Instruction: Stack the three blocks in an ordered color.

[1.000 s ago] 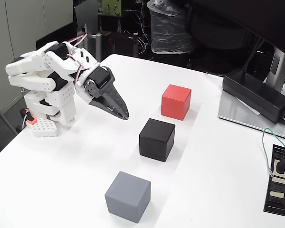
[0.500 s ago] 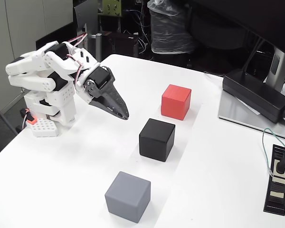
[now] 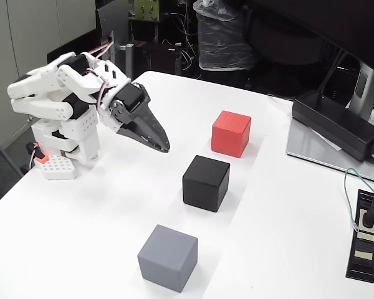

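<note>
Blocks in a diagonal row on a white table (image 3: pixel 100 205).
Fixed view: red block (image 3: pixel 231 133) farthest, black block (image 3: pixel 206 183) in the middle, gray block (image 3: pixel 167 258) nearest, all apart; gripper (image 3: pixel 163 147) hangs left of them, fingers pressed together, holding nothing.

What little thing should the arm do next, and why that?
Probably open the jaws and reach toward the black block. The gripper hangs shut and empty above the table, and the red block and gray block lie separate, nothing stacked.
</note>
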`<action>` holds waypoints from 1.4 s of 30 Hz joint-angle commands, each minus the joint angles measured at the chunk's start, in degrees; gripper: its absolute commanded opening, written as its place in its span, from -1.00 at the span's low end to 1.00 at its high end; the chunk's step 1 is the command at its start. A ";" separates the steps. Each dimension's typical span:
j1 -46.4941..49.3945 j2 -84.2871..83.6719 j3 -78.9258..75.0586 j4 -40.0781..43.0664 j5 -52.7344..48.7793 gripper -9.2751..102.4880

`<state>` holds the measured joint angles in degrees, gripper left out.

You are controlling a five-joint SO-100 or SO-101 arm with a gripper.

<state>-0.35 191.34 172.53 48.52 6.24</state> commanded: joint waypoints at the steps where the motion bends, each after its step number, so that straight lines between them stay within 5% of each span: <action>1: 0.44 -0.09 -6.06 2.11 0.09 -0.86; 10: 1.14 -0.18 -22.41 8.79 -0.18 -0.86; 23: 18.98 -4.04 -40.61 16.17 -5.71 -0.86; 42: 19.95 -69.43 -67.85 26.37 -13.18 -0.86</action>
<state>19.25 126.39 109.16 74.27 -3.60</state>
